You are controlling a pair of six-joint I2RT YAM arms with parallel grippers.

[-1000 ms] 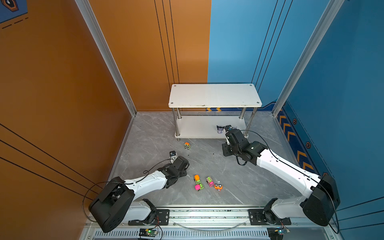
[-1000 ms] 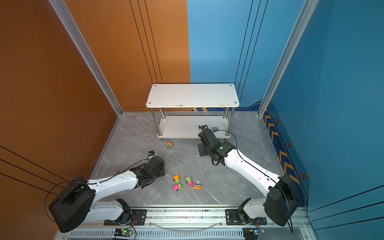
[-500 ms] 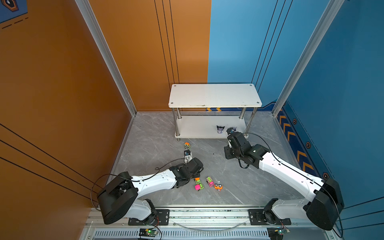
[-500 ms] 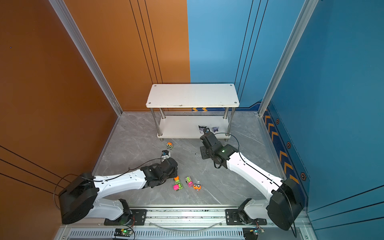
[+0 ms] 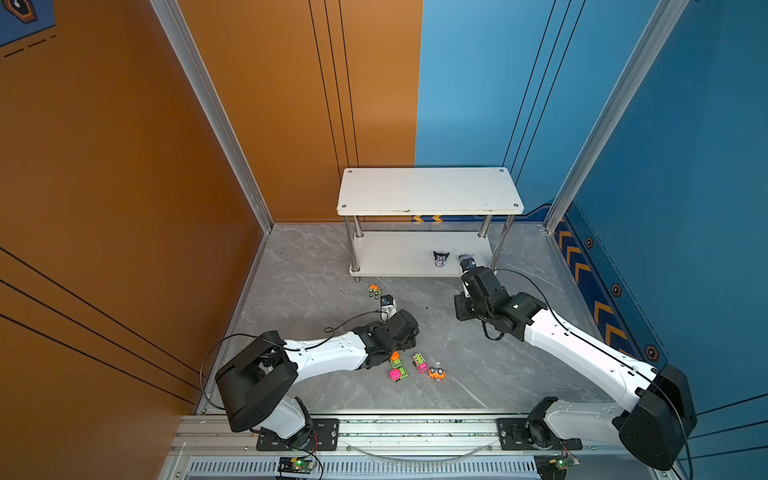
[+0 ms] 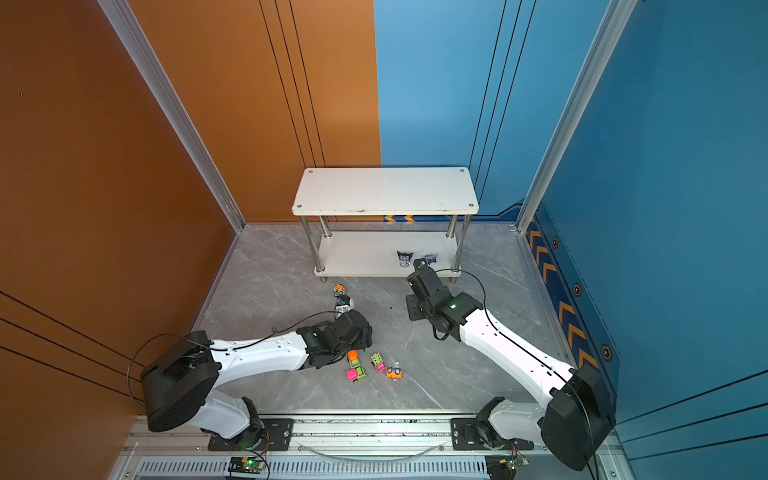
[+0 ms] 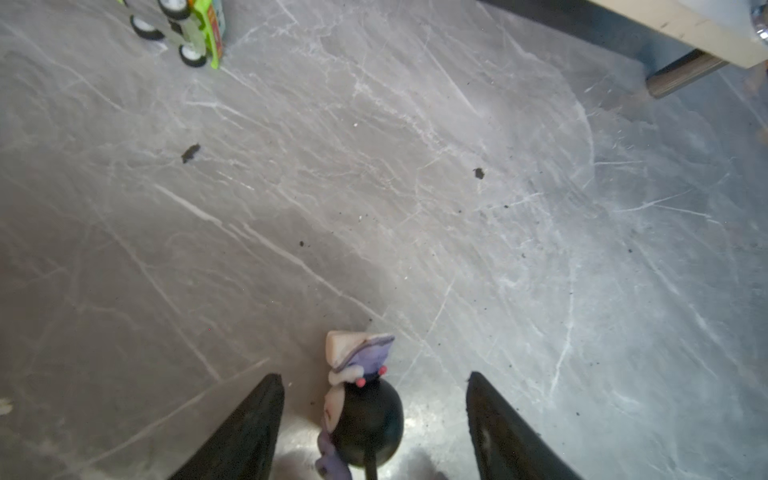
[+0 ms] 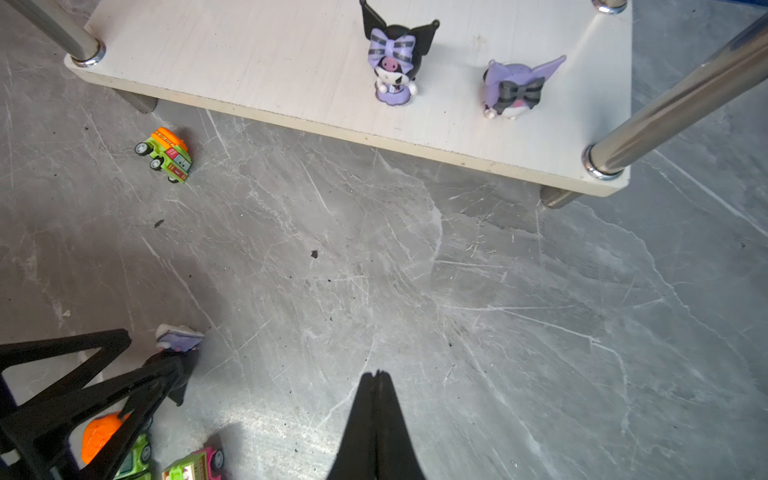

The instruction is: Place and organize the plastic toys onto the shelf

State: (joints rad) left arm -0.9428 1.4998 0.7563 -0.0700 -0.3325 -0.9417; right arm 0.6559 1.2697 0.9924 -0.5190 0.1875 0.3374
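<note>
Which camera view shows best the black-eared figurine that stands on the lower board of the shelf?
The right wrist view: the figurine is large and sharp there, its striped lilac bow and face clear. In both top views it is only a tiny dark shape on the lower board. The left wrist view misses it.

Both top views look steeply down from afar; wrist cameras, close behind black fingers [image 7: 245, 432], share the green-orange plastic toy car [image 8: 166, 154].

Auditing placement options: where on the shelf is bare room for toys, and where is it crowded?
The top board is bare; the lower board is free left of the black-eared figurine. Crowded: the floor car cluster.
</note>
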